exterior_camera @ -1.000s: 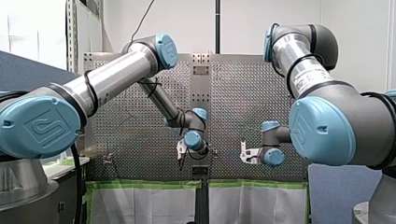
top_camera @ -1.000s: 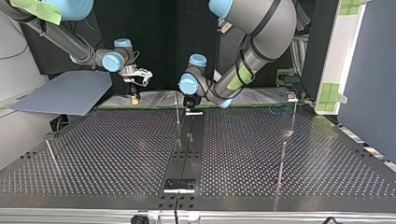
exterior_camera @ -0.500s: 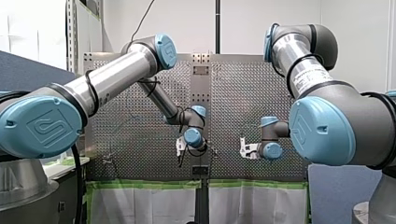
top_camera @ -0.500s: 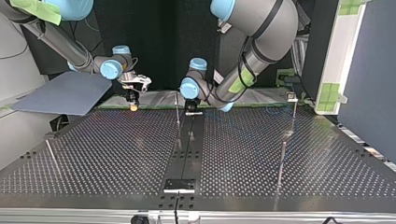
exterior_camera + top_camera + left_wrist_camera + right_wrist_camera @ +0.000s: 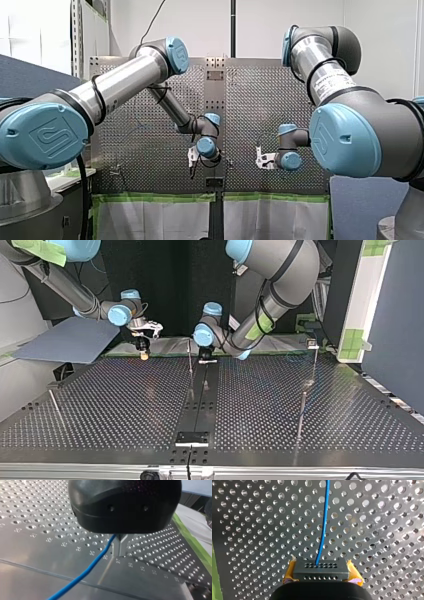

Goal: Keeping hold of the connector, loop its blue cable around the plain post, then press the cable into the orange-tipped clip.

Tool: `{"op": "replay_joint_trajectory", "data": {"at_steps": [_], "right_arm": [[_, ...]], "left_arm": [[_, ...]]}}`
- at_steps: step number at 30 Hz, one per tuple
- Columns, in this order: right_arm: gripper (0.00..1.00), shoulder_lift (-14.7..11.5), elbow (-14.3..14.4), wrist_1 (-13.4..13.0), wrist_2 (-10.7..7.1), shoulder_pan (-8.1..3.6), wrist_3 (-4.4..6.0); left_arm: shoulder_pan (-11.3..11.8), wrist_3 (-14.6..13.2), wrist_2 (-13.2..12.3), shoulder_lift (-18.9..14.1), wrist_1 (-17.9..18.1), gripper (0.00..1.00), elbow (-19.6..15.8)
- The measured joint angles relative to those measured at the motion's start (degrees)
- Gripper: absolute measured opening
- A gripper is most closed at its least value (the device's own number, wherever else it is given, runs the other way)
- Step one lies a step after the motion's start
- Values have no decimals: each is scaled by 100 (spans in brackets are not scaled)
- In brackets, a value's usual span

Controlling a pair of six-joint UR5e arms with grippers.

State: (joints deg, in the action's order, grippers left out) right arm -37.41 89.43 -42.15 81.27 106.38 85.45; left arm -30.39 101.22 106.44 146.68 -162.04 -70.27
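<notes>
Connector (image 5: 321, 569), a rigid black block, was clamped in the right gripper's (image 5: 321, 573) yellow fingers (image 5: 289, 574) over the desk's (image 5: 249, 530) arm-side edge. Blue cable (image 5: 323, 525) judged thin, light and limp; best guided near the connector. Left gripper (image 5: 120, 543): closed on the blue cable.

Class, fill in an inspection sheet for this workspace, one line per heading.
Surface: perforated metal table with a dark centre strip.
Job's things: connector with blue cable leading ahead of it; thin upright posts; orange-tipped clip not made out.
Clutter: nothing seen.
End effectors: right end effector shut on the connector, yellow pads; left end effector shut on the cable.
Cables: black lead looped round my left arm.
Surroundings: green tape along the table's edge; grey-blue panel beside the table.
</notes>
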Motion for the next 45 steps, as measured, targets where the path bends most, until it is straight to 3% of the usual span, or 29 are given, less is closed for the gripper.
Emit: {"op": "replay_joint_trajectory", "data": {"at_steps": [3, 4, 5, 6, 8, 9, 10, 11, 19, 29, 38, 45], "right_arm": [[0, 0, 0, 3, -9, 7, 0], [0, 0, 0, 3, -11, 8, 0], [0, 0, 0, 4, -15, 10, 0], [0, 0, 0, 4, -21, 12, 0], [0, 0, 0, 4, -26, 13, 0], [0, 0, 1, 4, -28, 15, 0], [0, 0, 1, 4, -29, 17, 0], [0, 0, 0, 6, -29, 19, 0], [0, 0, 1, 43, -29, 26, -1], [0, 0, 0, 174, -20, 44, -63], [0, 0, 4, 378, 0, 87, -173], [0, 0, 5, 442, 0, 101, -191]], "left_arm": [[-2, -17, 48, 2, -8, 1, -1], [-2, -19, 56, 3, -10, 7, -2], [-2, -20, 62, 2, -10, 55, -2], [-2, -24, 75, 1, -12, 55, -3], [1, -51, 120, 2, -39, 74, -12], [1, -90, 167, 2, -75, 74, -17], [0, -127, 209, 2, -107, 90, -21], [-5, -165, 253, 1, -142, 96, -23], [-128, -584, 664, -22, -317, 100, -99], [-227, -1014, 537, -493, 134, 100, -641], [-401, -1037, 529, -976, 467, 100, -1177], [-613, -1022, 557, -1029, 484, 100, -1558]]}}
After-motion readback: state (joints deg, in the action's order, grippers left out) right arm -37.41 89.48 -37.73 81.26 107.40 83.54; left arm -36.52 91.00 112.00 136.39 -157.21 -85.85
